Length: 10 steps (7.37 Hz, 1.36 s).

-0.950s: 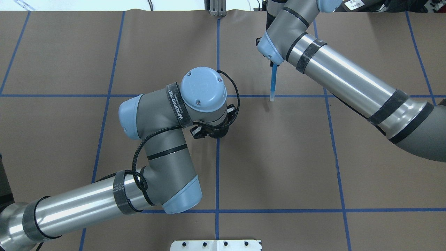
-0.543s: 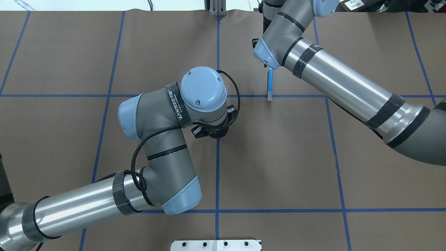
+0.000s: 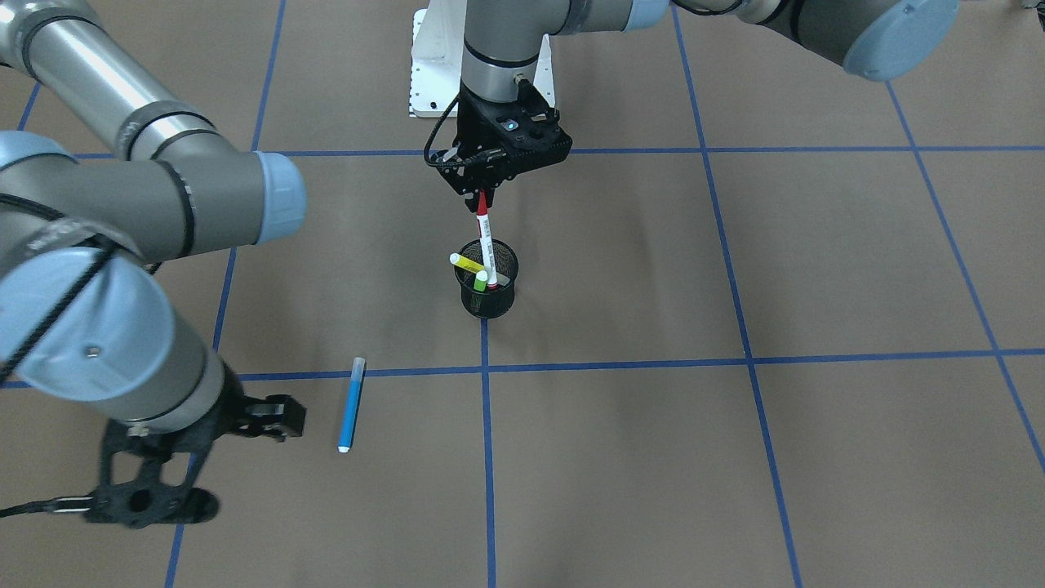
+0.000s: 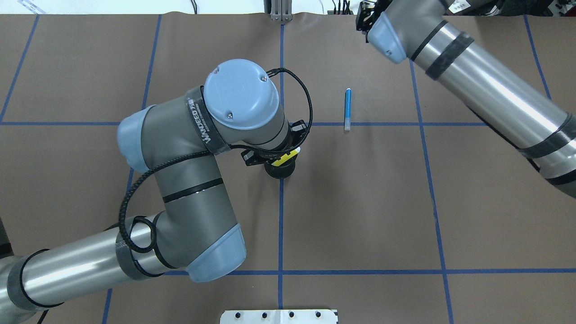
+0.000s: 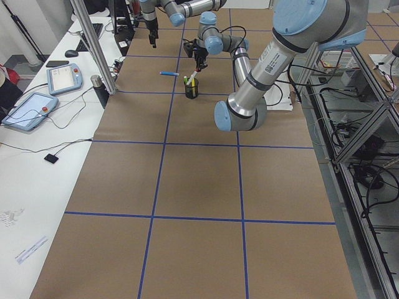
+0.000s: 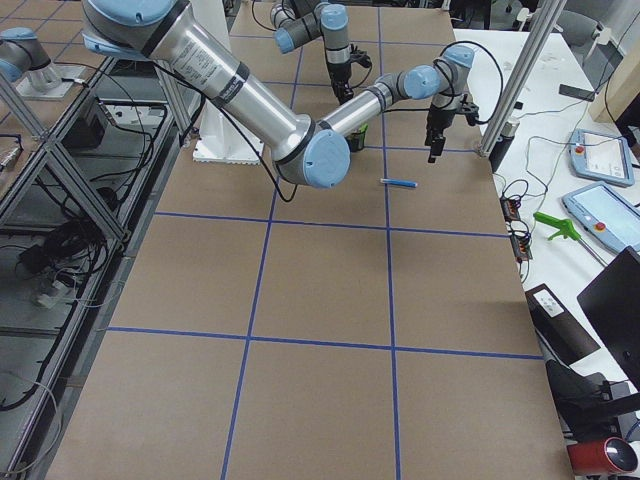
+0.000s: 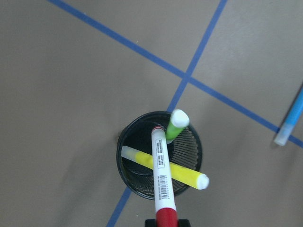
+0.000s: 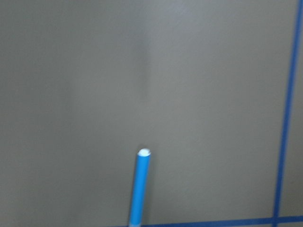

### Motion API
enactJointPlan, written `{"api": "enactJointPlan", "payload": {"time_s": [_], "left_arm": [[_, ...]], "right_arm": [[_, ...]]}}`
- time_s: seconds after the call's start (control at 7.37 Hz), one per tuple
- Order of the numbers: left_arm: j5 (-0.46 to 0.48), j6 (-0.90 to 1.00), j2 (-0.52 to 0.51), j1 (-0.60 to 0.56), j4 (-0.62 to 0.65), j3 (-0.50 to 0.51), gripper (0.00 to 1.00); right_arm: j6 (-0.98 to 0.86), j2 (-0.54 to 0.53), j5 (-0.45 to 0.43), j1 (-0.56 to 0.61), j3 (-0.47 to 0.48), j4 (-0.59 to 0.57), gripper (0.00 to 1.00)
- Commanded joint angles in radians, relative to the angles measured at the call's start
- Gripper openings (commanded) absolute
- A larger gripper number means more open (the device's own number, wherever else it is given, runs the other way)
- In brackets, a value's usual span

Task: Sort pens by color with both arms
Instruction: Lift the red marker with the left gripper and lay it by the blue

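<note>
Above the brown-papered bench (image 3: 735,245), the left arm's black pincer (image 3: 482,192) hangs over the black mesh cup (image 3: 488,304), clenched on the red cap (image 3: 481,204) of a thick white pen (image 3: 487,245) that reaches into the cup. The right pincer (image 3: 208,457), spread and empty, hovers well off from the cup, just past the flat-lying slim blue pen (image 3: 351,404).

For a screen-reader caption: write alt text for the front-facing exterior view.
The left claw grips a red-capped white pen by its cap, lower end in a black mesh cup that holds a yellow pen and a green pen. A blue pen lies flat on the brown table nearby, the open right claw beside it, not touching.
</note>
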Motion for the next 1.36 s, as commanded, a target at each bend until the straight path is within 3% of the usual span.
{"api": "enactJointPlan", "payload": {"time_s": [0.0, 0.27, 0.41, 0.54, 0.68, 1.22], "left_arm": [[0.039, 0.067, -0.012, -0.031, 0.012, -0.065, 0.0], [0.196, 0.103, -0.057, -0.038, -0.139, 0.024, 0.0], [0.27, 0.106, -0.109, -0.038, -0.249, 0.169, 0.0], [0.312, 0.106, -0.17, -0.038, -0.381, 0.346, 0.0], [0.349, 0.123, -0.176, -0.036, -0.499, 0.441, 0.0], [0.516, 0.187, -0.186, -0.009, -0.669, 0.644, 0.0]], "right_arm": [[0.058, -0.104, 0.02, 0.163, 0.082, -0.017, 1.0], [0.148, -0.29, 0.091, 0.192, 0.316, 0.002, 1.0], [0.137, -0.41, 0.097, 0.197, 0.437, 0.041, 1.0], [0.143, -0.449, 0.096, 0.197, 0.461, 0.095, 1.0], [0.143, -0.452, 0.096, 0.197, 0.463, 0.105, 1.0], [0.117, -0.488, 0.096, 0.211, 0.48, 0.106, 1.0]]}}
